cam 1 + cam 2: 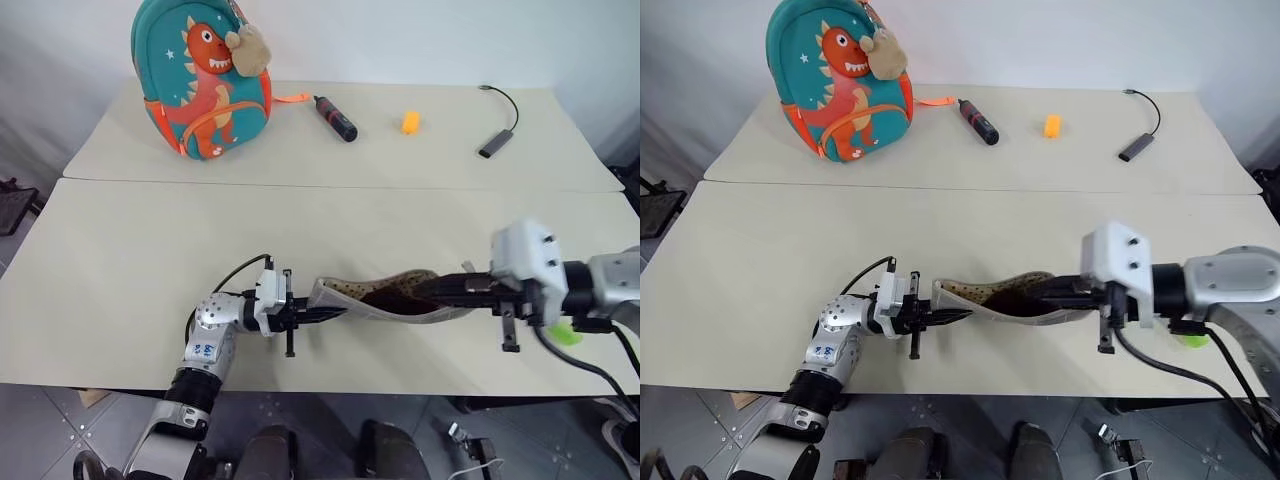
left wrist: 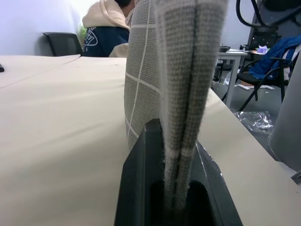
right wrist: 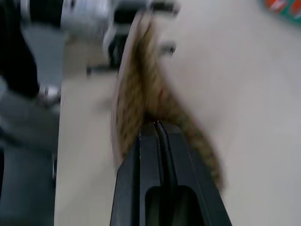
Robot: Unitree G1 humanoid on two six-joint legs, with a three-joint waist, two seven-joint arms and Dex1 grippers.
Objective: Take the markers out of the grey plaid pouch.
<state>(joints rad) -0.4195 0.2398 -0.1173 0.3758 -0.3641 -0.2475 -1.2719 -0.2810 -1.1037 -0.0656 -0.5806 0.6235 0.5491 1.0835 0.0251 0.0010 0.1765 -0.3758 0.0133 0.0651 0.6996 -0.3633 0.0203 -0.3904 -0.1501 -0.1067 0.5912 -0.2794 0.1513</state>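
Reaching into the held-open pouch for the markers

Left gripper [image 1: 302,316] is clamped tight on the left end of the grey plaid pouch [image 1: 345,300], holding it just above the near table [image 1: 120,270]; right gripper [image 1: 1052,293] has its fingers pressed together above the open mouth (no marker is pinched). Best to open, go down into the opening and close on a marker while the left keeps steady. A green marker [image 1: 566,334] lies under the right arm. Backpack [image 1: 203,75] stands far left.
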